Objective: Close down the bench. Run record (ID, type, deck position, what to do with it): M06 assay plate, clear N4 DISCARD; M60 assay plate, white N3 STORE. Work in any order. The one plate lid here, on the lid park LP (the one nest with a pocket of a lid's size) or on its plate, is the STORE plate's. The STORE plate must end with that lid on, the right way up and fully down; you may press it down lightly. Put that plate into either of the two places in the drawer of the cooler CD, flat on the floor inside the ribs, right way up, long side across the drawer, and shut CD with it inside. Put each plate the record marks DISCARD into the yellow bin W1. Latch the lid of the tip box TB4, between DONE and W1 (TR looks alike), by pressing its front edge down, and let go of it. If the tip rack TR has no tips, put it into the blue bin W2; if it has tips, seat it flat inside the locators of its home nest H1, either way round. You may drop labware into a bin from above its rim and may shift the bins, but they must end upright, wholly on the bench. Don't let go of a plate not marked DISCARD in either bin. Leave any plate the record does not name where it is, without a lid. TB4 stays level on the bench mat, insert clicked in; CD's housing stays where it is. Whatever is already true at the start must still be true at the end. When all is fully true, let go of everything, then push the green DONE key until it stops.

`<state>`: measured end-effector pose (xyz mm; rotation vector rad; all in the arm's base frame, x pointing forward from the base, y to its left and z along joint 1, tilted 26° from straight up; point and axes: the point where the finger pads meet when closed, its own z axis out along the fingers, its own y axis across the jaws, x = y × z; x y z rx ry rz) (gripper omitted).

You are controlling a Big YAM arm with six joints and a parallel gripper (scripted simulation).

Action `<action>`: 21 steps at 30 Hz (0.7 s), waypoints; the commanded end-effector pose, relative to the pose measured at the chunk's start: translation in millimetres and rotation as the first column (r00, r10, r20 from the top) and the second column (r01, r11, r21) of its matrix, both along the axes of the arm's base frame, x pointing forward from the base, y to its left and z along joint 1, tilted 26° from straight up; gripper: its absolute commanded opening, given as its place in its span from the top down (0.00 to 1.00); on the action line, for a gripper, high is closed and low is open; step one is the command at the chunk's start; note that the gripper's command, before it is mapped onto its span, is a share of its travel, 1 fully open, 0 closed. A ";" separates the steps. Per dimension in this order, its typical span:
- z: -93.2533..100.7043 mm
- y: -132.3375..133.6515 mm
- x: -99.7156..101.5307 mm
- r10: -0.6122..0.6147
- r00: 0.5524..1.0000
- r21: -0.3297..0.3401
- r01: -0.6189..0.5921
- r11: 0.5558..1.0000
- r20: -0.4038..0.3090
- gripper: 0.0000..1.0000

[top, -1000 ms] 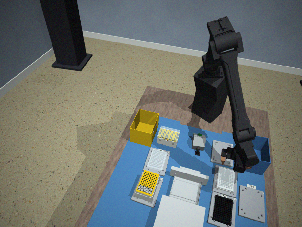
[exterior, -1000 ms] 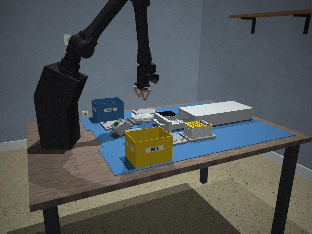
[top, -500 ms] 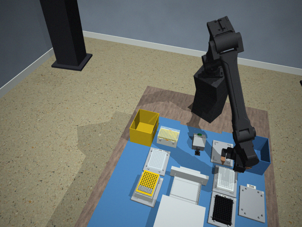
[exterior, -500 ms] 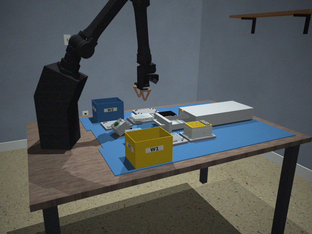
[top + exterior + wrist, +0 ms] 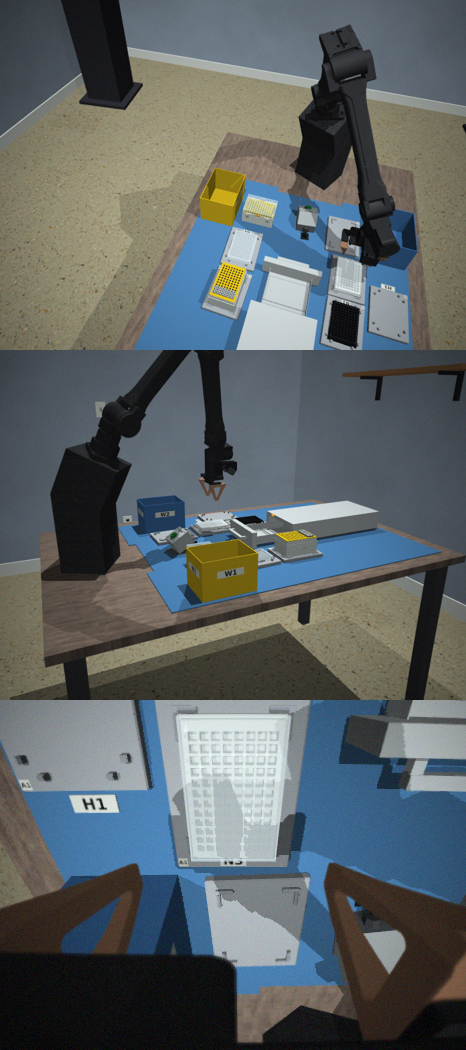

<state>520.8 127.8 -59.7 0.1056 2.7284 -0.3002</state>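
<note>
My gripper [image 5: 363,253] [image 5: 214,491] [image 5: 233,873] is open and empty. It hangs high over the bare lid park LP [image 5: 340,234] [image 5: 257,920], next to the near end of nest N3. The white plate on N3 [image 5: 348,276] [image 5: 212,525] [image 5: 232,785] appears to carry the clear lid. The clear plate on N4 [image 5: 242,246] [image 5: 265,557] has no lid. The yellow bin W1 [image 5: 222,201] [image 5: 222,568] is empty. Tip box TB4 [image 5: 259,210] stands between W1 and the DONE key [image 5: 307,218] [image 5: 180,537]. Tip rack TR [image 5: 227,282] [image 5: 295,542] shows several tips in its front rows.
The cooler CD [image 5: 278,327] [image 5: 323,517] has its drawer [image 5: 286,288] [image 5: 415,735] pulled open and empty. The blue bin W2 [image 5: 404,241] [image 5: 160,513] stands beside LP. Nest H1 [image 5: 388,314] [image 5: 75,745] is bare. A black plate [image 5: 342,324] [image 5: 248,519] lies on N1.
</note>
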 end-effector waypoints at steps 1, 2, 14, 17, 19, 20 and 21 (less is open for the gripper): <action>1.7 6.5 7.5 -0.007 1.000 0.005 0.007 1.000 0.006 0.00; 1.7 6.5 7.5 -0.007 1.000 0.005 0.007 1.000 0.006 0.00; -3.9 -1.8 20.3 -0.005 1.000 0.008 0.005 1.000 0.028 0.00; -7.7 -2.7 21.6 -0.003 1.000 0.008 0.003 1.000 0.027 0.00; -10.2 -3.4 22.4 -0.003 1.000 0.008 0.003 1.000 0.027 0.00; -11.5 -3.7 22.9 -0.003 1.000 0.008 0.003 1.000 0.026 0.00; -12.8 -4.0 23.3 -0.003 1.000 0.008 0.003 1.000 0.026 0.00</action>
